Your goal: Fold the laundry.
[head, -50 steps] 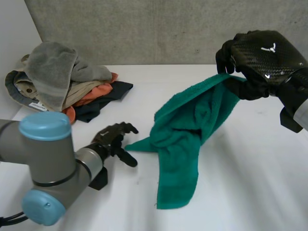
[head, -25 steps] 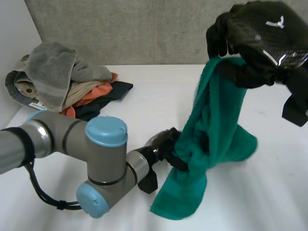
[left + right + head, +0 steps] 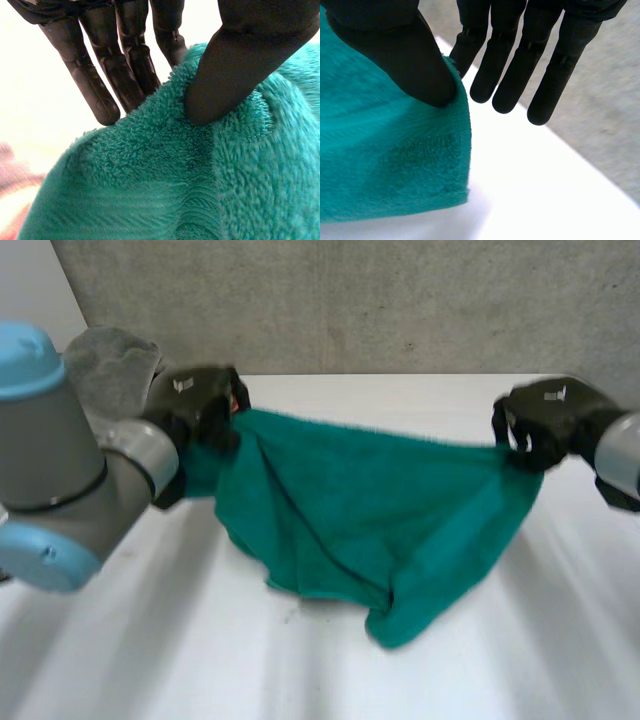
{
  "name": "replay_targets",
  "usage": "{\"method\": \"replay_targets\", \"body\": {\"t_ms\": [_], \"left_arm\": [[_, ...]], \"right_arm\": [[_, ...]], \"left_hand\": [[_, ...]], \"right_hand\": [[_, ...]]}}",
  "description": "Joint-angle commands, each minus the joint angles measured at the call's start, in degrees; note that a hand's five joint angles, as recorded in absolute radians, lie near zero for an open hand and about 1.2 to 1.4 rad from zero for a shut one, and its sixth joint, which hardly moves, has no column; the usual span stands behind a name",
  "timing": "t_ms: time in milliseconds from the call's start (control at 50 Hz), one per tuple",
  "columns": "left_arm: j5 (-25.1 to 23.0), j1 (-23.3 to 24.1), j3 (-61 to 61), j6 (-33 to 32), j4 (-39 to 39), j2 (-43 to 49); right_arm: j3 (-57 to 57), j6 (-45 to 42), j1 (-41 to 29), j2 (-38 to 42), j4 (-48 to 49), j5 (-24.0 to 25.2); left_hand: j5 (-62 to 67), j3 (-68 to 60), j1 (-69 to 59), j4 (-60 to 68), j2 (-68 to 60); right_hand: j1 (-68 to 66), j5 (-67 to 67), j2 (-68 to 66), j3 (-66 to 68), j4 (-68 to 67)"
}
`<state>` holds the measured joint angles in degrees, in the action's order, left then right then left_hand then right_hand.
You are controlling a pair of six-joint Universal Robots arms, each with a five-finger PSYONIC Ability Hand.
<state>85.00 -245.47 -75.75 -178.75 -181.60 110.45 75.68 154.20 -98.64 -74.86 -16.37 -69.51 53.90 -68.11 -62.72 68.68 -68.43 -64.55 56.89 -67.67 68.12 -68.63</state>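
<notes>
A teal towel (image 3: 370, 510) hangs stretched between my two hands above the white table (image 3: 420, 680), its lower part hanging clear of the tabletop. My left hand (image 3: 195, 405) holds the towel's left corner; the left wrist view has the thumb (image 3: 240, 60) pressing the terry towel (image 3: 200, 185) against the fingers (image 3: 100, 85). At the towel's right corner is my right hand (image 3: 545, 420), and the right wrist view has its thumb (image 3: 405, 55) pinching the towel's edge (image 3: 390, 165) against the fingers (image 3: 520, 65).
A pile of other laundry, with a grey towel (image 3: 110, 370) on top, lies at the table's back left, partly behind my left arm (image 3: 60, 470). A grey wall (image 3: 350, 300) runs behind the table.
My left hand closed on the towel's lower part and lifted it up to the left. The right hand came down and moved right, so the towel is now spread wide between them.
</notes>
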Motion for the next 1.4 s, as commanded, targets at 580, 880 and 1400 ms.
{"method": "replay_targets", "body": {"t_ms": [580,880,1400], "left_arm": [[5.36,5.17,-23.82,-26.82,-20.02,6.17],[2.9,-2.64,-26.99,-26.47,-19.67,5.56],[-13.36,-15.83,-28.84,-6.1,-16.68,-3.13]], "right_arm": [[21.69,-0.12,-7.53,-1.17,27.45,-7.84],[25.48,-3.47,-5.16,3.06,27.36,-7.75],[24.86,-3.47,-3.66,3.23,26.92,-7.92]], "left_hand": [[16.1,-11.89,-17.28,11.32,-11.57],[-32.49,36.7,31.31,-37.28,37.02],[-23.06,27.27,21.88,-27.85,27.6]], "right_hand": [[-15.45,13.11,-12.33,11.88,-11.37],[-15.45,13.11,-12.33,11.88,-11.37],[-15.45,13.11,-12.33,11.88,-11.37]]}}
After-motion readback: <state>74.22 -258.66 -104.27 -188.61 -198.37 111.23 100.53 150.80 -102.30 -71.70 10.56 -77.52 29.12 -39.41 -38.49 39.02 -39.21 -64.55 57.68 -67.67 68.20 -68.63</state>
